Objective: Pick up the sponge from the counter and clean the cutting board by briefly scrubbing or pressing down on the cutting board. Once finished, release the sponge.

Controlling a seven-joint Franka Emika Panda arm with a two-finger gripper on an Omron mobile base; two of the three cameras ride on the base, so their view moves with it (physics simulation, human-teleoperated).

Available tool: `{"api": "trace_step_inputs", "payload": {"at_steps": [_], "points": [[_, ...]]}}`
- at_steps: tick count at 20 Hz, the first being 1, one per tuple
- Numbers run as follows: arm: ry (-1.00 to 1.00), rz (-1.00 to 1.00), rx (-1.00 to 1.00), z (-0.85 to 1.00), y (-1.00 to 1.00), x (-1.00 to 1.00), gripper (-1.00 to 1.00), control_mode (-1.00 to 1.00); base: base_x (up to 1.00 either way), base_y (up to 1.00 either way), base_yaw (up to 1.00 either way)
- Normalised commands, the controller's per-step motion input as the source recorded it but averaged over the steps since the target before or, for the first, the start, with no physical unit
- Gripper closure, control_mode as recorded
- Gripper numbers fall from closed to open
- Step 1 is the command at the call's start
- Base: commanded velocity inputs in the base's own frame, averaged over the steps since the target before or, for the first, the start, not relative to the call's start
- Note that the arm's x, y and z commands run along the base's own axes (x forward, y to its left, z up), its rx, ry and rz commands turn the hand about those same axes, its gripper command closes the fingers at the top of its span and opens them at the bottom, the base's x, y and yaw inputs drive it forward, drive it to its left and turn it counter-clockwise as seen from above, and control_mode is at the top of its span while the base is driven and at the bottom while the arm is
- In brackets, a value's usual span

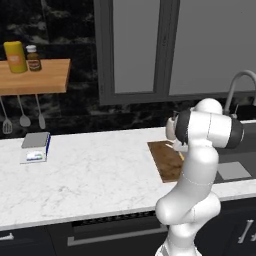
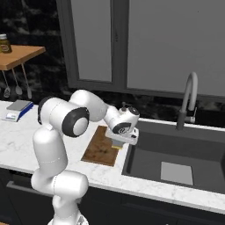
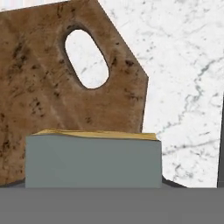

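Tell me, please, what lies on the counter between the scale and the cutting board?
Nothing: in the left base view the counter is bare white marble from the scale to the cutting board.

No legible txt or labels anywhere.

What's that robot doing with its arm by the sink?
The white robot arm is reaching down over the brown cutting board that lies on the marble counter, right next to the sink. Its claw is shut on a sponge, yellow with a grey scrub side. The sponge sits just above the end of the board that has the handle hole. It looks about ready to scrub the board; whether the sponge is pressing on the wood yet is hard to tell.
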Motion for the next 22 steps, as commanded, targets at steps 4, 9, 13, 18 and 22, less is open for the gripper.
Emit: {"api": "trace_step_inputs", "payload": {"at_steps": [4, 9, 13, 18, 22], "points": [[0.00, -0.05, -0.04, -0.80, 0.87, 0.32, 1.00, -1.00, 0.00, 0.00, 0.00], [0.00, -0.05, -0.04, -0.40, 1.00, 0.40, 1.00, -1.00, 0.00, 0.00, 0.00], [0.00, 0.00, -0.04, 0.00, 1.00, -0.12, 1.00, -1.00, 0.00, 0.00, 0.00], [-0.01, 0.00, -0.10, 0.01, 0.76, -0.14, 1.00, -1.00, 0.00, 0.00, 0.00], [0.00, 0.00, -0.08, 0.27, 0.33, -0.15, 1.00, -1.00, 0.00, 0.00, 0.00]]}}
